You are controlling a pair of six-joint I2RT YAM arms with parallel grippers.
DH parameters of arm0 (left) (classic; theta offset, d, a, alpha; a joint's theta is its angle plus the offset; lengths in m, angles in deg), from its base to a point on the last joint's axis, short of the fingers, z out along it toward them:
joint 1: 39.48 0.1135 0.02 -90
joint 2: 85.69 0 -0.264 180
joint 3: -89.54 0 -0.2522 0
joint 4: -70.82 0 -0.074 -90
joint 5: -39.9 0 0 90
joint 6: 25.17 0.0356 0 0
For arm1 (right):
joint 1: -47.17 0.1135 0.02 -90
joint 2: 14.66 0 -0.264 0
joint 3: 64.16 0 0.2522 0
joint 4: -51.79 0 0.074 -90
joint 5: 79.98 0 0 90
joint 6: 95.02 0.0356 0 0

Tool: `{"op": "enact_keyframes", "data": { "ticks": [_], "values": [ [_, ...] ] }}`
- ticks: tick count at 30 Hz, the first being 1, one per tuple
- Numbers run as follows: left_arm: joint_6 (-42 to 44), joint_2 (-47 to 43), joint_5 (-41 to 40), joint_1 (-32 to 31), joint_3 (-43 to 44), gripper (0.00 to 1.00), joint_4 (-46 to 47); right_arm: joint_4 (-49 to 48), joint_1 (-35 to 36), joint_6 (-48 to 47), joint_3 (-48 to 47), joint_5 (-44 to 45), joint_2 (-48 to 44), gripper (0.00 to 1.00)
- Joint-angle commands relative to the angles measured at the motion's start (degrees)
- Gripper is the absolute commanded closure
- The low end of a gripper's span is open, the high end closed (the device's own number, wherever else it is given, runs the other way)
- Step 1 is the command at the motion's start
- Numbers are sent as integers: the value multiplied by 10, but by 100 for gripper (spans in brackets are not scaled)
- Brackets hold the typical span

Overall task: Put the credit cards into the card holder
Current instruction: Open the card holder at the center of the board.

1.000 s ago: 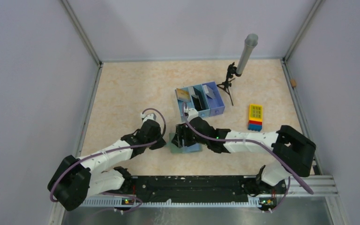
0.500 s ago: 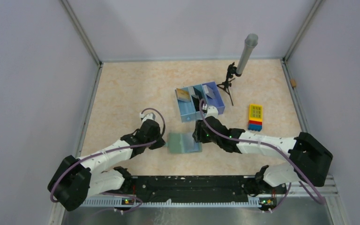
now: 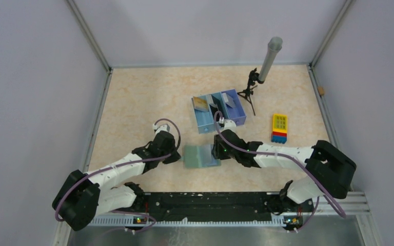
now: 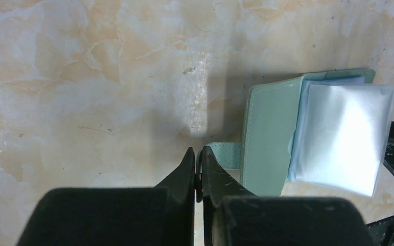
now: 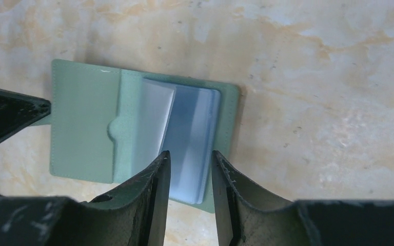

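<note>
Top view: a grey-green flat folding card holder lies open on the beige marbled tabletop, just below frame centre. The left gripper is at its left edge. The right gripper is at its right edge, by the light blue inside. A blue three-compartment plastic tray sits just above, with cards leaning in it. A black tripod with a grey tube is upper right, and a yellow-red-blue toy block is right of centre.

Left wrist view: the fingers are pressed together at lower centre, closed. The holder's small green tab touches the right-hand finger; can't tell if it is pinched. The holder is at frame right.

Right wrist view: the jaws are apart with a narrow gap, over the holder's near edge. Its clear plastic sleeves show through the gap. Contact unclear. The holder is centre-left.
</note>
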Motion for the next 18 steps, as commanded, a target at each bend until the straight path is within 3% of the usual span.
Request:
{"op": "enact_keyframes", "data": {
  "ticks": [1, 5, 8, 14, 18],
  "values": [
    [12, -5, 8, 3, -3, 100, 25, -75, 4, -25, 0, -50, 9, 66],
    [13, -10, 6, 3, -2, 99, 25, -120, 16, -34, -10, -87, 24, 66],
    [12, -17, 5, 3, -3, 93, 26, -138, 16, -32, -21, -102, 47, 66],
    [11, -51, 13, 5, -10, 54, 47, -169, 17, -31, -25, -126, 83, 67],
    [8, -84, 36, 7, -28, 40, 84, -194, 20, -28, -25, -147, 95, 66]
  ]
}}
